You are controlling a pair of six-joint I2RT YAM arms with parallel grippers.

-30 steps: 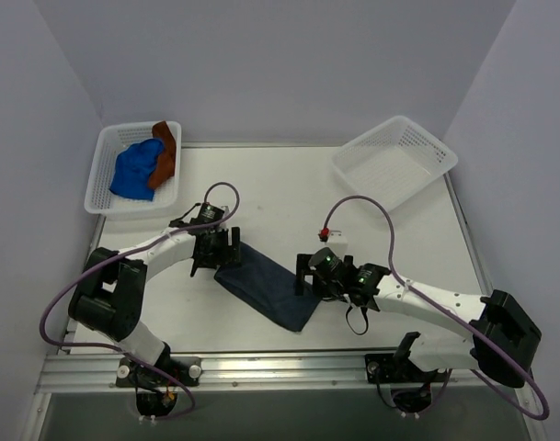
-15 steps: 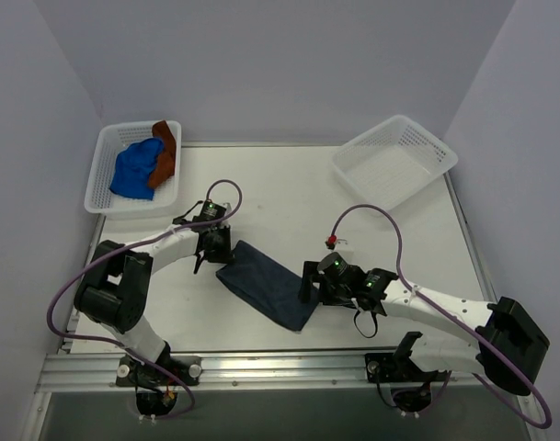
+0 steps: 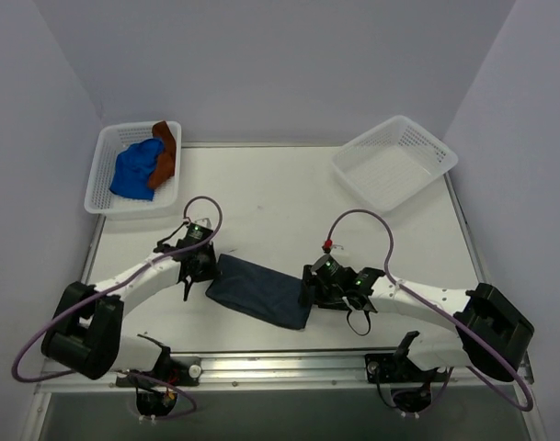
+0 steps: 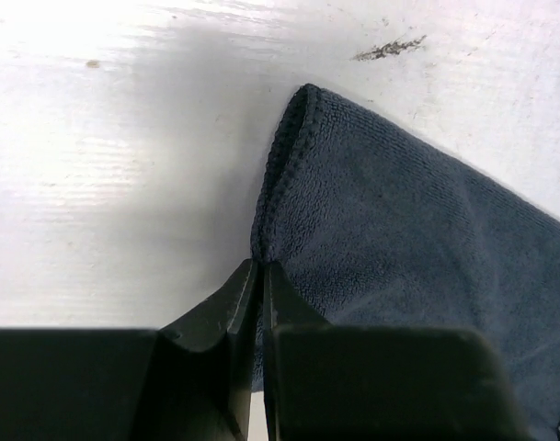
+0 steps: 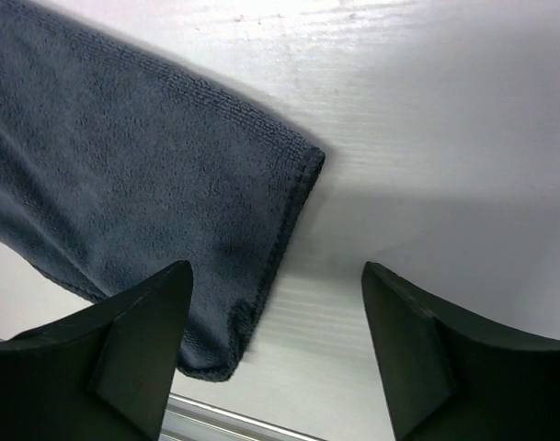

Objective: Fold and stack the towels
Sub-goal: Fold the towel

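We see the left end effector (image 4: 258,276) clamped on the navy towel (image 4: 399,239), hiding its near edge, and the right end effector (image 5: 275,276) spread apart above it.

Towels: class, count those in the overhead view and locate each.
3. The navy towel lies on the table; the blue towel and rust towel are in the left basket, where more may lie hidden.
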